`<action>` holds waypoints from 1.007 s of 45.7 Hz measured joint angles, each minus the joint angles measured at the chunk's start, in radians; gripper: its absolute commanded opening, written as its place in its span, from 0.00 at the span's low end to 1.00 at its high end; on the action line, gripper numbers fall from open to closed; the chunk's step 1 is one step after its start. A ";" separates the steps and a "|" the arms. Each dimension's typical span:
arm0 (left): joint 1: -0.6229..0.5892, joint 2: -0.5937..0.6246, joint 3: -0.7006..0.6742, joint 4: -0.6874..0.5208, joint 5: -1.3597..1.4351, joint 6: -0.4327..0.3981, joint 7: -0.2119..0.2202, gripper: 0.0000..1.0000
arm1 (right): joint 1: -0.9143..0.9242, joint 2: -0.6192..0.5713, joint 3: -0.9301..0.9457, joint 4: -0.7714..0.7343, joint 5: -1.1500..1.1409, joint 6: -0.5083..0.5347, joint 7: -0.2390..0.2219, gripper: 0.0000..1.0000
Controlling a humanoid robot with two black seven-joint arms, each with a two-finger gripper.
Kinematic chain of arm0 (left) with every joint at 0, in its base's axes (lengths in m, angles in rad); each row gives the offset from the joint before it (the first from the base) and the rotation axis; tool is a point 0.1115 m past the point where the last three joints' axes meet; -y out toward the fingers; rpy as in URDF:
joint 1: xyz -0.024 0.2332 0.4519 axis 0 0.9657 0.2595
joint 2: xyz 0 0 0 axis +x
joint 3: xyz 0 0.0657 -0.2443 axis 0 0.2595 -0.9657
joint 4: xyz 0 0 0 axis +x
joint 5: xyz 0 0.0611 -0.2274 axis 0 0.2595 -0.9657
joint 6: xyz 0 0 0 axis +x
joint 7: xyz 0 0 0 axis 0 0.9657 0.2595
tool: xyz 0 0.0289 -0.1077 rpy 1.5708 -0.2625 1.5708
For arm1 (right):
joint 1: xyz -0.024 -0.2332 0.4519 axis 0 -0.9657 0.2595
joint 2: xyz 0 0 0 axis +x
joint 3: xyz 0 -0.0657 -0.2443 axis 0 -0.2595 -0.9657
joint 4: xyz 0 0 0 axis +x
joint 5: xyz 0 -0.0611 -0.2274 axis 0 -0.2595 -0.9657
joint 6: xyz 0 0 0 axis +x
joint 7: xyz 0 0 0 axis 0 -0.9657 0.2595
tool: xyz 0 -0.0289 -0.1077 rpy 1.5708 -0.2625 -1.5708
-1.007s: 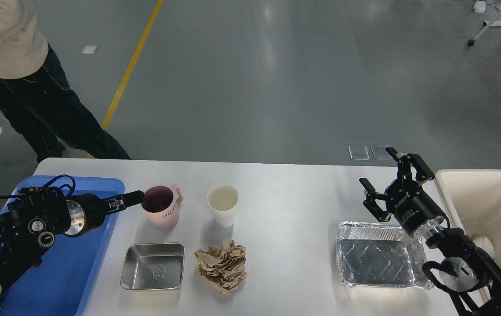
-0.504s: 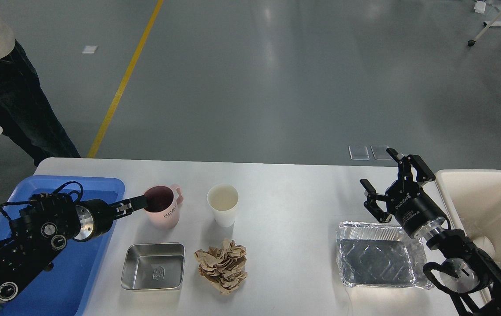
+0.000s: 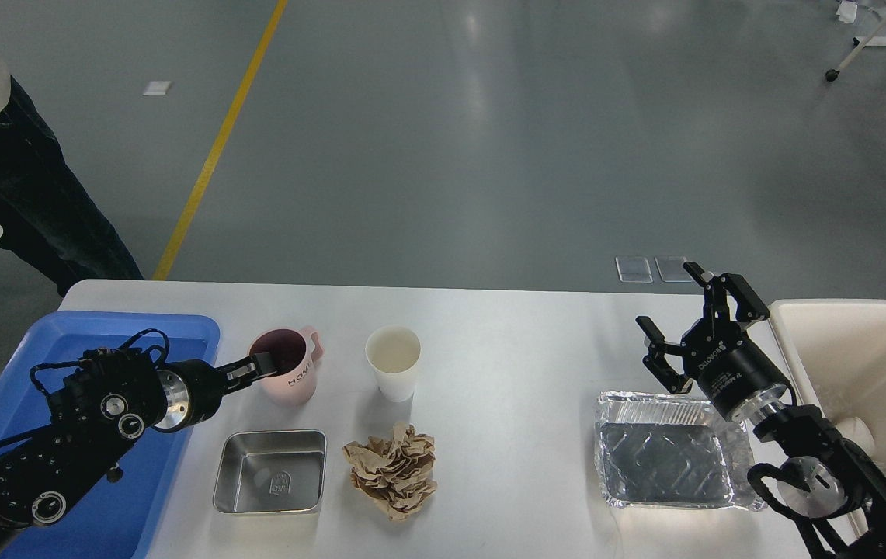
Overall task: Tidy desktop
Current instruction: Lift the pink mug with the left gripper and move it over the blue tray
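Note:
The white-grey desktop [image 3: 505, 349] holds a pink mug [image 3: 291, 379], a white paper cup [image 3: 394, 365], a small steel tray [image 3: 270, 471], a crumpled brown paper [image 3: 394, 468] and a foil tray [image 3: 672, 462]. My left gripper [image 3: 258, 365] reaches from over the blue tray to the mug's left rim, with one finger [image 3: 265, 362] over the mug's opening. Its other finger is hidden, so its grip cannot be told. My right gripper [image 3: 685, 307] is open and empty, raised above the desktop just behind the foil tray.
A blue plastic tray [image 3: 62, 341] lies at the desktop's left end under my left arm. A beige bin [image 3: 862, 365] stands at the right end with a white item inside. A person [image 3: 15, 194] stands on the floor beyond the left corner.
My left arm has moved forward and to the right, bringing its fingertip from outside the mug's left rim to over the opening. The mug has not moved. The right arm is still. The person stepped left.

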 measured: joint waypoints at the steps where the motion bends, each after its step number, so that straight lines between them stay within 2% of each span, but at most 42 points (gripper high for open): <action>1: 0.001 -0.001 0.000 0.000 0.000 0.000 0.000 0.29 | 0.000 0.000 0.000 0.000 0.000 0.000 0.000 1.00; 14: 0.004 -0.014 0.004 0.003 0.004 0.000 0.006 0.01 | 0.000 0.002 0.000 -0.001 0.000 0.000 0.000 1.00; 36: -0.001 0.037 -0.015 0.004 -0.005 -0.013 -0.005 0.00 | 0.000 0.007 0.000 0.000 0.000 -0.002 0.000 1.00; 46: -0.039 0.067 -0.016 -0.015 -0.015 -0.018 -0.028 0.00 | 0.006 0.009 0.000 0.000 0.000 -0.002 0.000 1.00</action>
